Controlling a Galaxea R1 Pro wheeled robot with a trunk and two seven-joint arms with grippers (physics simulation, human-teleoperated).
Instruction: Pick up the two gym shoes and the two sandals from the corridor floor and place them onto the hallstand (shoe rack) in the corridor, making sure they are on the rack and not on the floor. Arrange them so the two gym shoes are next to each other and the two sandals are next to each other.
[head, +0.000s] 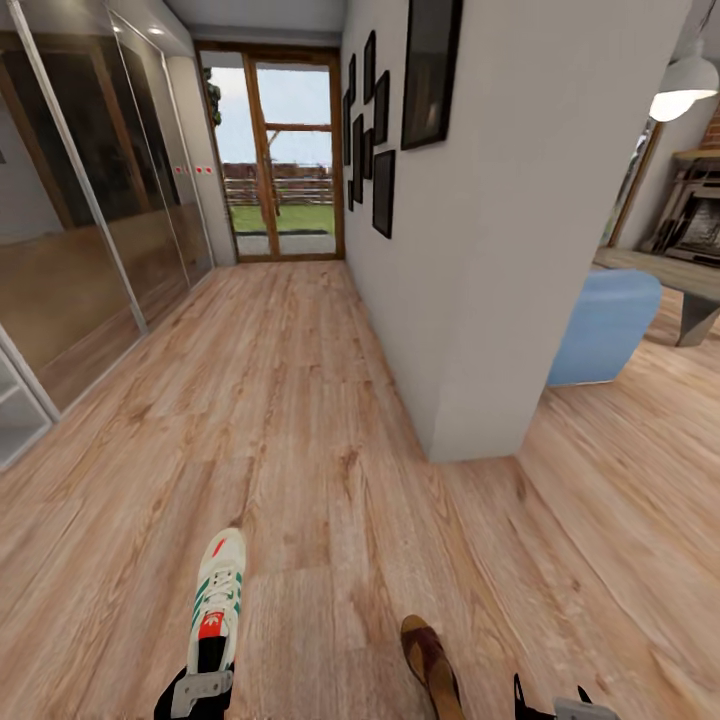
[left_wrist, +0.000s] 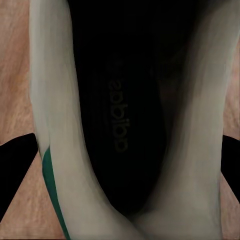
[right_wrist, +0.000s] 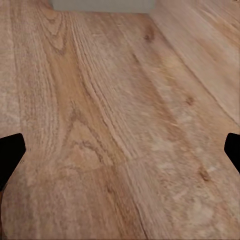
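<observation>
Down at seven o'clock, to the left of the robot's middle, the left gripper (head: 205, 690) has a white gym shoe (head: 218, 590) by the heel. The toe points up the corridor toward twelve. The left wrist view looks straight into the shoe's dark insole (left_wrist: 117, 125), with the dark fingertips (left_wrist: 17, 165) showing on either side of the white collar, so I read that as clamped on the shoe, though whether it is lifted clear of the planks or resting on them, I cannot tell.

Over at five o'clock, one brown sandal (head: 430, 660) lies on the corridor floor (head: 300, 420), just beside the right gripper (head: 560, 705) but apart from it. The right wrist view gives bare wood grain (right_wrist: 115, 125) between two spread fingertips (right_wrist: 10, 152), nothing held: that hand is released and empty.

So where does the job stand? Early, by my judgement. One gym shoe is in hand, one sandal waits on the floor. The second gym shoe and second sandal I cannot place from here, and a pale grey frame at the nine o'clock edge is too little to call the rack. Ahead at twelve is the glazed door (head: 285, 150), with mirrored wardrobe panels (head: 90, 200) at ten and a wall of dark picture frames (head: 385, 110) at one.

Nothing can be seen on a rack yet; carrying, placing and pairing all seem to be left.
</observation>
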